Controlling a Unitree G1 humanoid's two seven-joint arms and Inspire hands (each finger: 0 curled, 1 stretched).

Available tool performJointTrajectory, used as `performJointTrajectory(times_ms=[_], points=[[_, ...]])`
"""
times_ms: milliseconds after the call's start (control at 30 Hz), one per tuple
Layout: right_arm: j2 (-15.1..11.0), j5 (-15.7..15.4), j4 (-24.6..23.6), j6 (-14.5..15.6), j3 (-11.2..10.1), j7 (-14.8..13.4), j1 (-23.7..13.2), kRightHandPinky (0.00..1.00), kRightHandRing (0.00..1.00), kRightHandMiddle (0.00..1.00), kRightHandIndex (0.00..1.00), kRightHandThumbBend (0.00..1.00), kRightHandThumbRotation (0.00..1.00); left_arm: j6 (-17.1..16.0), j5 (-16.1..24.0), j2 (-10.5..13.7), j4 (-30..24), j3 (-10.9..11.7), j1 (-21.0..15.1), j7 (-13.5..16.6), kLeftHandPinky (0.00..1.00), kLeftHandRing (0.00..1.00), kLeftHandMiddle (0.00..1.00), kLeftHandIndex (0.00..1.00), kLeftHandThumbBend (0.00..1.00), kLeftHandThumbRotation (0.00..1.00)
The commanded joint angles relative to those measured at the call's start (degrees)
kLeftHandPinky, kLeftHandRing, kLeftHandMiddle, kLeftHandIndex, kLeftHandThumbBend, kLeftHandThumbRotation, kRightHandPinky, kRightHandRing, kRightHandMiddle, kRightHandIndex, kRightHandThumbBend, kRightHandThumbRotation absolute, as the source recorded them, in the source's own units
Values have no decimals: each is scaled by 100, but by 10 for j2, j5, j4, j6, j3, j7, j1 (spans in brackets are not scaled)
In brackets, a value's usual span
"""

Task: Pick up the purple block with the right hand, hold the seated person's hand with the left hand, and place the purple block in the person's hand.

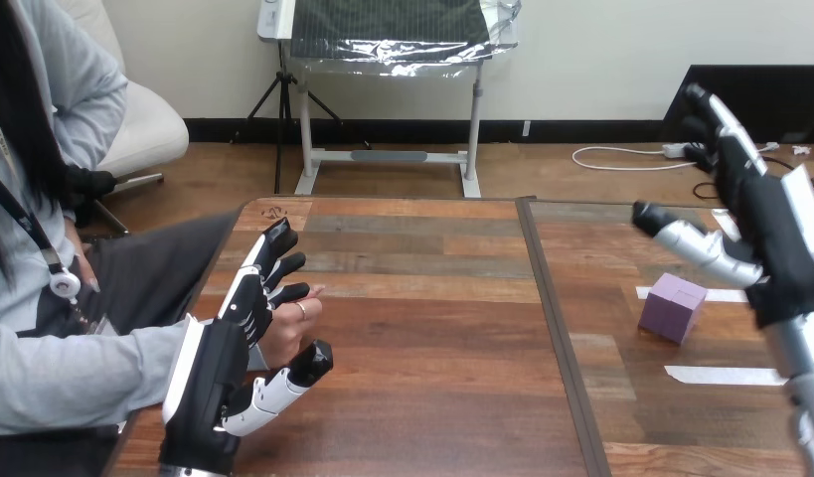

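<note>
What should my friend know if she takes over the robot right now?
Left hand: open, fingers straight. The person's hand rests beside its palm, between fingers and thumb, and is not gripped.
Right hand: open, raised above the table, holding nothing.
Purple block: on the table, lower than the right hand and apart from it.
Done: no step is finished.
Left: pick up the block, hold the person's hand, put the block in it.

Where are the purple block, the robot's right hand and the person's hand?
purple block (671, 308): head view, its front face.
right hand (770, 234): head view, its black middle.
person's hand (286, 338): head view, its bare middle.
</note>
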Motion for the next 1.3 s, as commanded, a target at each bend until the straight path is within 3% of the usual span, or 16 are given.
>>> performJointTrajectory(times_ms=[0,267,500,1000,1267], points=[[-38,-20,-32,30,3,-19,-56,93,97,98,96,100,62,-15,0,12,-12,-11,-30,2,79,90,93,94,100,74],[-71,-61,-31,81,12,-40,-74,95,98,99,99,100,67,-17,-5,12,-13,-16,-30,3,78,90,94,94,100,73],[-96,-85,-9,120,25,-37,-98,94,99,100,100,100,71,-18,-6,13,-13,-18,-28,5,78,91,95,94,100,73],[-127,-163,88,157,79,-81,-164,92,100,100,100,100,74,-19,0,13,-12,-19,-28,11,81,92,96,96,100,76],[-132,-181,137,163,103,-97,-194,92,100,100,100,100,71,-19,-15,11,-12,-24,-27,0,81,92,96,96,100,76]])
